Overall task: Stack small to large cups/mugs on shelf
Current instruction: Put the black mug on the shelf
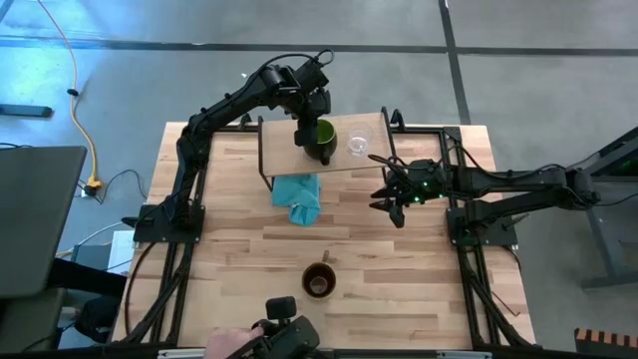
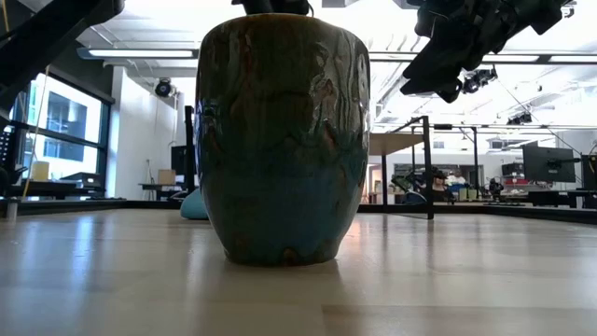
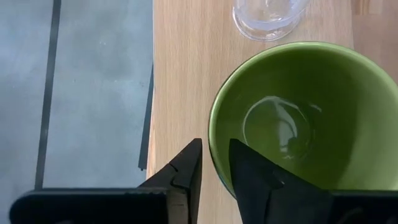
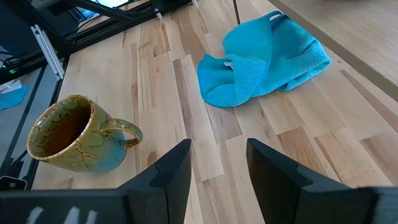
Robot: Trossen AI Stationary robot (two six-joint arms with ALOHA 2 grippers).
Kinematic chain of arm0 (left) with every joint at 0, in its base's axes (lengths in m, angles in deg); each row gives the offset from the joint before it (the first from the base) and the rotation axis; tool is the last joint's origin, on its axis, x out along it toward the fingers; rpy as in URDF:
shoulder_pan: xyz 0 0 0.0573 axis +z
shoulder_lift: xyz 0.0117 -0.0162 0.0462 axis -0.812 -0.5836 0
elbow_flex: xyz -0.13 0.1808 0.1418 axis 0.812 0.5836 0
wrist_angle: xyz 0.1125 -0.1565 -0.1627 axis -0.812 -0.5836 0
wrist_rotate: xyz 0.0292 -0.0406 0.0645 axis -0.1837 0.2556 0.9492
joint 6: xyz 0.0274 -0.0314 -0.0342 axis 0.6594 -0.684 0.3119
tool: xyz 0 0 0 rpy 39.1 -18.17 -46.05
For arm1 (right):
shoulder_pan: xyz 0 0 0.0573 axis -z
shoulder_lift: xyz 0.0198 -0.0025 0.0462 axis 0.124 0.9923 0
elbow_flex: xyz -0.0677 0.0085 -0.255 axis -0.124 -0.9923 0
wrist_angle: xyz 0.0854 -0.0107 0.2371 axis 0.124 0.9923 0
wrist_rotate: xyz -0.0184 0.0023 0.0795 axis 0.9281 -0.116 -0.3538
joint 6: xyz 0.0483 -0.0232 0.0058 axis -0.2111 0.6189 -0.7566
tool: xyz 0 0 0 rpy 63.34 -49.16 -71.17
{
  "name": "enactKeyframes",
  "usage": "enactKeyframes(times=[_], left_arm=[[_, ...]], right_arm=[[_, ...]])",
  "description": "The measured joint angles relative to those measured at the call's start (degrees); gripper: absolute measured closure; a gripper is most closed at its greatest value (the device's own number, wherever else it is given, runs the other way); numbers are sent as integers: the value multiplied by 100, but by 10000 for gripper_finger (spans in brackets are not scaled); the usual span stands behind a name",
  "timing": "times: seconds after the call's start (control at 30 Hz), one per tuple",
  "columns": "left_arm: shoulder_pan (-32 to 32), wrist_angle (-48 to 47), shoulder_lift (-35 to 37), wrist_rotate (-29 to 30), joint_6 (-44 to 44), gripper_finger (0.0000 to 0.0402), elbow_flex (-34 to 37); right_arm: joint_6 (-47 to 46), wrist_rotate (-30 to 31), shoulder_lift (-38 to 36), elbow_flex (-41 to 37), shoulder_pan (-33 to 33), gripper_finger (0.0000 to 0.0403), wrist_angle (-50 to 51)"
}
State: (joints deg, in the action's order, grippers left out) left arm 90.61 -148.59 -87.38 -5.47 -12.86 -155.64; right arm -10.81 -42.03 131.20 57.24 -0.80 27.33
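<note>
Now reaching over the shelf (image 1: 284,150) with the left gripper (image 1: 307,135), at the back of the table (image 1: 229,229). Sitting astride the near rim of the green mug (image 1: 324,135) there, as seen in the left wrist view, gripper (image 3: 214,165) over the rim and mug (image 3: 311,118) opening upward. Pinching the rim or merely bracketing it: cannot tell. Standing upright on the shelf (image 3: 180,81), that mug, glossy green inside and dark outside. Standing just beside it on the same board, toward the right arm, the glass (image 1: 357,147), clear and upright, close to the mug in the wrist view (image 3: 267,18) but not seen touching it.

Hovering above the table with the right gripper (image 1: 392,202), just off the shelf's front right corner, jaws partly open and carrying nothing (image 4: 217,168). Lying crumpled on the table below the shelf's front edge, the cloth (image 1: 299,194), teal, well apart from the mugs (image 4: 267,59).

Waiting alone near the table's front edge, the brown mug (image 1: 319,280), upright, well apart from the shelf. Filling the low view (image 2: 280,140) with mottled brown and teal glaze; showing its handle in the right wrist view (image 4: 68,134).
</note>
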Motion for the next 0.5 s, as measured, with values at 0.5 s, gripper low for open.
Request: enactKeyframes(times=[0.5], left_arm=[[-34,42,0,-122,-12,334,0]], right_arm=[[24,2,0,0,-1,258,-2]])
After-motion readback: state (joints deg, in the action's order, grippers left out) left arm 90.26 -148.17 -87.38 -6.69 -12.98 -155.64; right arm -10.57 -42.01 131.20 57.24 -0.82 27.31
